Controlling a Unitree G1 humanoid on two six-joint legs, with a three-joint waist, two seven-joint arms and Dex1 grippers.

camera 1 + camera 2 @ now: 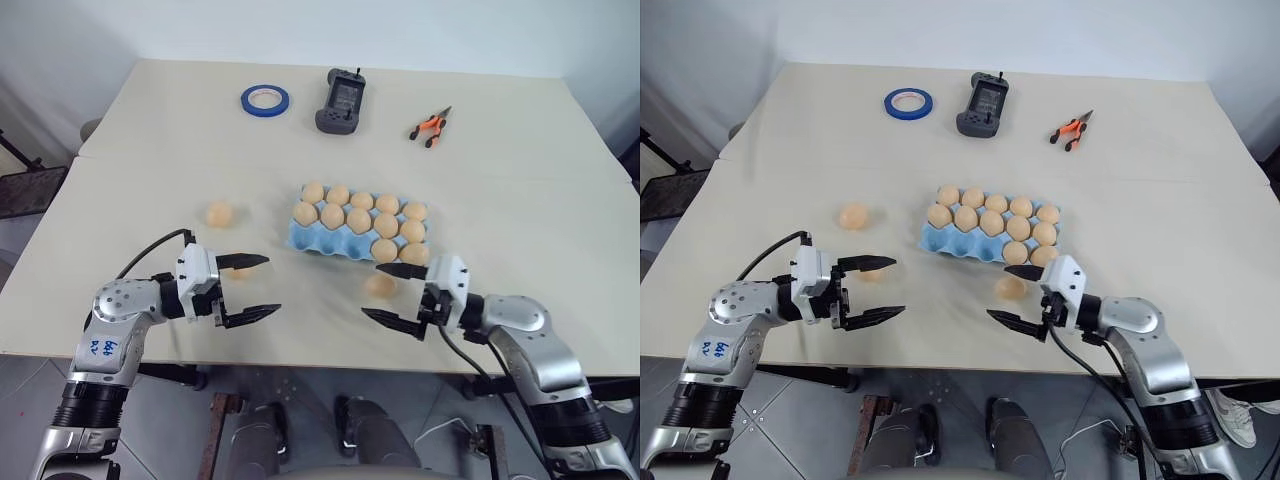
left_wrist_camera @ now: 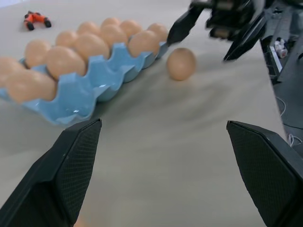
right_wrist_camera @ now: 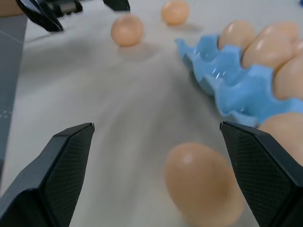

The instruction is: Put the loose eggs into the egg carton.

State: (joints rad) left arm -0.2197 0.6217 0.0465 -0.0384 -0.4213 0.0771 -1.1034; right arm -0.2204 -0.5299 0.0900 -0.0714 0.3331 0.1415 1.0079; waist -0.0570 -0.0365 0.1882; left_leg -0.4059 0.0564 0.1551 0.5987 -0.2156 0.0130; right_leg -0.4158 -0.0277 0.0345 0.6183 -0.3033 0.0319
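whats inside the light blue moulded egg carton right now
The light blue moulded egg carton holds twelve tan oval eggs, filling its two far rows and two cups at the right of its near row. The three remaining near cups look empty; their bottoms are partly hidden.

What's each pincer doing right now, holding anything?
Left pincer: open, holding nothing.
Right pincer: open, holding nothing; a loose egg lies on the table between its fingers.

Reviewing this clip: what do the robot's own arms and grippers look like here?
Both arms are silver-grey metal with rounded joint housings, black ribbed sections nearer the body and white wrist blocks. The left gripper and right gripper each have two black, pointed fingers with textured pads. A black cable loops to each wrist. The left arm carries blue handwritten markings.
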